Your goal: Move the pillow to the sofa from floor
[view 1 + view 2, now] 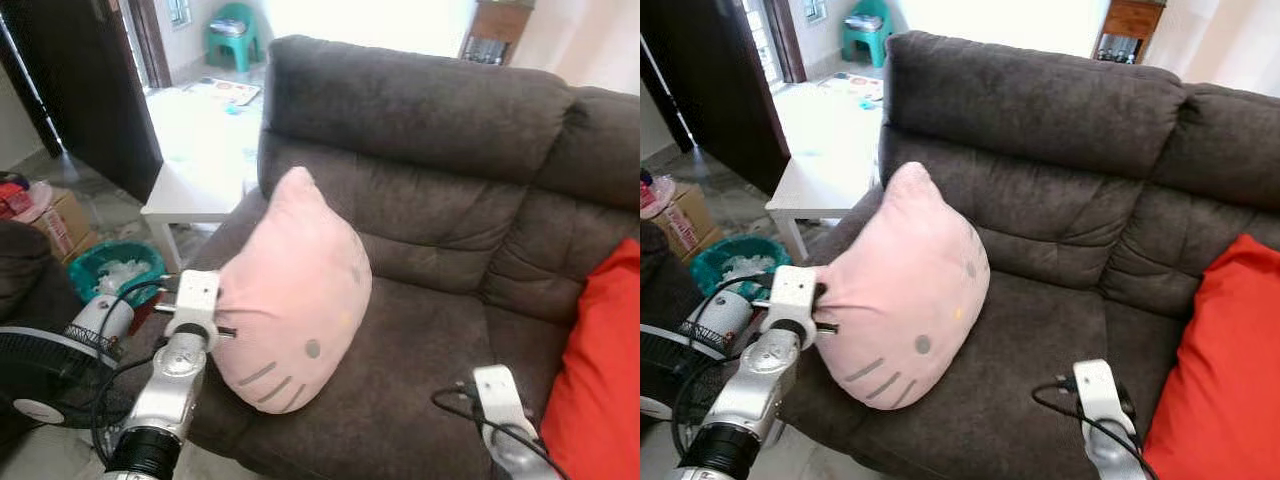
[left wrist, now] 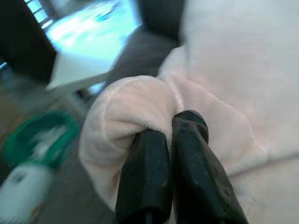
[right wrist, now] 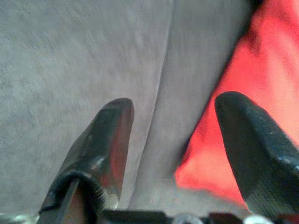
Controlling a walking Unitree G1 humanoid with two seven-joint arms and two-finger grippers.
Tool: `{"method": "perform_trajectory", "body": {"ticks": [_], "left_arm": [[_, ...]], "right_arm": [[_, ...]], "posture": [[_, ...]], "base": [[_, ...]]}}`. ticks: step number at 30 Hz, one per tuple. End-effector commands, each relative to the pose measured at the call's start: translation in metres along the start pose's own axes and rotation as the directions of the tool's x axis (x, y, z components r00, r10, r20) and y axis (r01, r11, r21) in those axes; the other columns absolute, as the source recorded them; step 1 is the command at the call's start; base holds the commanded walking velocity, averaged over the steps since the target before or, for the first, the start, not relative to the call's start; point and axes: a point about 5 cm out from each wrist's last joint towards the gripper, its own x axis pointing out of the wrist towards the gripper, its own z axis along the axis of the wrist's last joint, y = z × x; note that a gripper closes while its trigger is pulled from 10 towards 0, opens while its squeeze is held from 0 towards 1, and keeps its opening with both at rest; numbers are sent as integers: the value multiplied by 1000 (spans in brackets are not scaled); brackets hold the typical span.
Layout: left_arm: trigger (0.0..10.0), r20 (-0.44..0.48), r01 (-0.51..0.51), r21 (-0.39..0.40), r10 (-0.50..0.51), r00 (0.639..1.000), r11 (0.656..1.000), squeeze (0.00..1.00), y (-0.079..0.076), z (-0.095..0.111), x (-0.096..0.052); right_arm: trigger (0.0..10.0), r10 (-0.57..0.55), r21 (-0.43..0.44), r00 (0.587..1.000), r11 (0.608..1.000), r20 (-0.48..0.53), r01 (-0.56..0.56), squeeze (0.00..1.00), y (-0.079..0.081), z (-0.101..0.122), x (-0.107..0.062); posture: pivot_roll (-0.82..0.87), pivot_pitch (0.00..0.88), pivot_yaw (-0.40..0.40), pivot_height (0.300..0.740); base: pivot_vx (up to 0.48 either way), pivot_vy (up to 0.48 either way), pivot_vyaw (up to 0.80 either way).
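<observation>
A pink cat-face pillow (image 1: 293, 290) stands tilted on the left seat of the dark brown sofa (image 1: 430, 190). My left gripper (image 2: 172, 128) is shut on a fold at the pillow's left edge, at the sofa's left front corner. My right gripper (image 3: 175, 126) is open over the sofa seat, low at the front right, with nothing between its fingers. A red cushion (image 3: 243, 93) lies just beyond its fingertips.
The red cushion (image 1: 600, 370) leans at the sofa's right end. Left of the sofa stand a white side table (image 1: 195, 190), a green basket (image 1: 115, 270), a black fan (image 1: 40, 370) and a cardboard box (image 1: 60, 220). A dark door (image 1: 90, 80) is at the far left.
</observation>
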Motion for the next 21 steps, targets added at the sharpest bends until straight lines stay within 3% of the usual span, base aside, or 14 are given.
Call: {"method": "perform_trajectory", "body": {"ticks": [1,3,6,9,14,17,21], "left_arm": [[10000,46,107,-5,-107,993,994,0,-14,5,-3],[10000,69,142,-3,-141,988,990,0,-17,8,-3],[10000,97,195,7,-195,976,981,0,-20,10,-4],[10000,115,223,27,-225,968,974,0,-21,12,-4],[10000,143,232,74,-240,960,970,0,-20,14,-8],[10000,160,230,68,-238,958,971,0,-19,15,-10],[10000,167,221,93,-234,958,971,0,-18,14,-11]], "right_arm": [[10000,0,76,999,997,-41,3,0,3,-13,-3],[10000,25,121,1000,992,-14,-23,0,8,-16,-5],[10000,76,119,997,990,-8,-74,0,16,-27,-10],[10000,90,104,995,991,-39,-85,0,18,-41,-14],[10000,138,178,977,978,-164,-109,0,23,-83,-30],[10000,158,260,981,958,-114,-124,0,24,-85,-33],[10000,163,299,985,944,-63,-138,0,26,-80,-33]], "posture": [[78,20,-73,740],[76,21,-70,740],[75,20,-69,740],[78,20,-70,740],[91,22,-65,740],[83,21,-61,740],[79,18,-51,740]], "base": [[0,0,0],[0,0,0],[0,0,0],[0,0,0],[0,0,0],[0,0,0],[0,0,0]]}}
